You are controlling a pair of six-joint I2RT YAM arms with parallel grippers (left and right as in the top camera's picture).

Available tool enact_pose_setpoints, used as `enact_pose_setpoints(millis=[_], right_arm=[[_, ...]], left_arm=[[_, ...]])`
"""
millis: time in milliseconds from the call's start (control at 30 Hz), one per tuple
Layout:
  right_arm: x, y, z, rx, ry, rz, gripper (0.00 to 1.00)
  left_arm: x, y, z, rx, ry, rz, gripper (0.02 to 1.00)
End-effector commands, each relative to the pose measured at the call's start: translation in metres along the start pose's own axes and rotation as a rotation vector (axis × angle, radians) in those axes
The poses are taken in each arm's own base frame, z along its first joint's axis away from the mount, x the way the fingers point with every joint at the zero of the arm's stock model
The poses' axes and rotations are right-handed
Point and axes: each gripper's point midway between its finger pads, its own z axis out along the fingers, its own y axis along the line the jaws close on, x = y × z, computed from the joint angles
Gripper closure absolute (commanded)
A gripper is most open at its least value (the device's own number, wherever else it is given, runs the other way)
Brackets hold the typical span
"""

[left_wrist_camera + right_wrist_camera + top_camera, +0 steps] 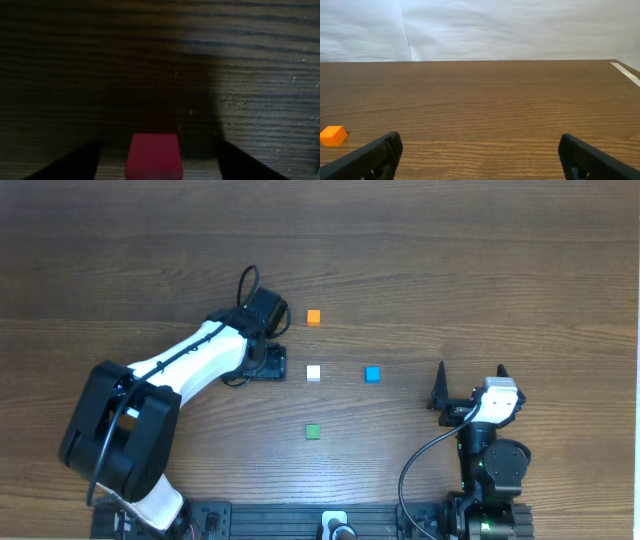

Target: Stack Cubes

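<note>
I count five cubes from here, one per colour: orange cube (314, 317), white cube (313, 373), blue cube (373, 374), green cube (312, 433) and a red cube (154, 155). Two grippers too, the left gripper (268, 366) and the right gripper (470, 385). Just one wooden table (500, 260) under it all.

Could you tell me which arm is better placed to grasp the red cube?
Left: the left hand, open, straddles the red cube; the right hand sits apart near its own base.

The table (450, 240) is brown wood with thin dark lines running across it. A white wall (520, 30) stands behind its far edge. A thin white strip (626, 74) lies near one far corner.
</note>
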Motion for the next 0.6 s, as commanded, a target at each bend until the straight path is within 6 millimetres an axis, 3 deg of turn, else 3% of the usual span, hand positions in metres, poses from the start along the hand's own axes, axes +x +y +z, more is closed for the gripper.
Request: enact_pose_setpoints(millis=[33,300,600], right_arm=[[0.0018,0.0014,0.0001,-0.008,-0.001,-0.001,0.007],[0.0017,0.0014,0.0001,-0.008,-0.002,-0.001,0.009],[0.0018,0.0014,0.0001,-0.008,-0.001,-0.001,0.009]], left_arm=[[0.0039,0.003,0.0047,-0.002,0.016,-0.014,0.356],[0.0045,0.0019,0.0047,0.004,0.019,-0.014,0.669],[0.0024,-0.0028,-0.0032,0.034,0.004,-0.04,0.915]])
